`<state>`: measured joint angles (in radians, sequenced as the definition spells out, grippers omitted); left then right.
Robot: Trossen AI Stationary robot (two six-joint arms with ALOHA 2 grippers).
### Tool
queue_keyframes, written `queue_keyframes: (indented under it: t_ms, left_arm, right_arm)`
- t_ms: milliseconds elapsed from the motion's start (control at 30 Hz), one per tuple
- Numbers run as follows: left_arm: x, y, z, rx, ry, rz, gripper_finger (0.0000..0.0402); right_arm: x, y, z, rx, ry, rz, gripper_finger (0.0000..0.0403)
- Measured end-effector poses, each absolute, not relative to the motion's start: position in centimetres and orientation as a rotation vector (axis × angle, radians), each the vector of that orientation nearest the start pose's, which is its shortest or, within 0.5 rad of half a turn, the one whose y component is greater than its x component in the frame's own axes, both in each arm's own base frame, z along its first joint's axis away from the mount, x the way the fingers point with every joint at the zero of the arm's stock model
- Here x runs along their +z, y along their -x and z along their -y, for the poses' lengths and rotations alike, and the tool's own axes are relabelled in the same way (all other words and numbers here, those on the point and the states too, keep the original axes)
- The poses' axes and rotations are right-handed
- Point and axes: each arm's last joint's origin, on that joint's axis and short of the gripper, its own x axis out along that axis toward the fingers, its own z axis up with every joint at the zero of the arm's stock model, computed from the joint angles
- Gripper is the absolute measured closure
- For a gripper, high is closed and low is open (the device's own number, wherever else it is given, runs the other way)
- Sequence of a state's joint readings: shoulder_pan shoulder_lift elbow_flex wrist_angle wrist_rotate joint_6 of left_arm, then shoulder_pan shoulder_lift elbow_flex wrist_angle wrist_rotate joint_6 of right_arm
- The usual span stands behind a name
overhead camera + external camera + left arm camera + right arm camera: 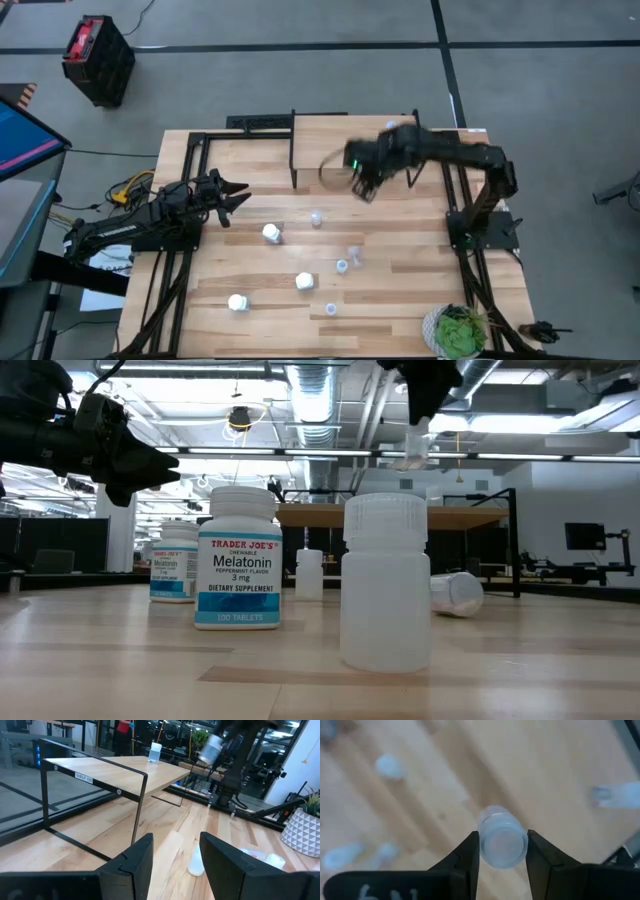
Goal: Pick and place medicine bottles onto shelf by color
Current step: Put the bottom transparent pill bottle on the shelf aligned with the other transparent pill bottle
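Note:
My right gripper hangs high over the table, just in front of the shelf, and is shut on a small pale translucent bottle. The bottle also shows in the low view. The shelf is a light-wood board on thin black legs; one translucent bottle stands on it. My left gripper is open and empty at the table's left. Three white bottles and several translucent ones are on the table. My right gripper pinches the translucent bottle's round side wall between its two fingers, coming from above and pointing down. The wrist view looks onto the bottle's round end. The bottle hangs below the fingertips, lifted well clear of the table, and tilted in the left wrist view.
A green plant in a white pot stands at the near right corner. The right arm's base is at the table's right edge. A translucent bottle stands on the boards ahead of my left gripper.

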<state>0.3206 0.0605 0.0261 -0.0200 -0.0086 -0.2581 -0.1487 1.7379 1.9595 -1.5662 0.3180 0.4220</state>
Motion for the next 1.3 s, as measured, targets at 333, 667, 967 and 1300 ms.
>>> queue_keyframes:
  t_ms: [333,667,967,1300]
  left_arm:
    - [16.6,-9.5,-3.2,0.338,0.231,-0.017,0.0252]
    - [16.6,-9.5,-3.2,0.339,0.067,-0.036,0.0252]
    - [16.6,-9.5,-3.2,0.338,0.064,-0.037,0.0252]
    - [16.7,-9.5,-3.2,0.338,0.088,-0.030,0.0252]
  right_arm:
    - [38.1,-27.2,15.4,-0.758,-0.409,-1.281,0.0279]
    - [39.8,-24.5,16.3,-0.729,-0.430,-1.235,0.0279]
    - [39.3,-21.5,14.0,-0.714,-0.437,-1.238,0.0278]
    - [36.6,-20.5,13.3,-0.738,-0.500,-1.107,0.0278]
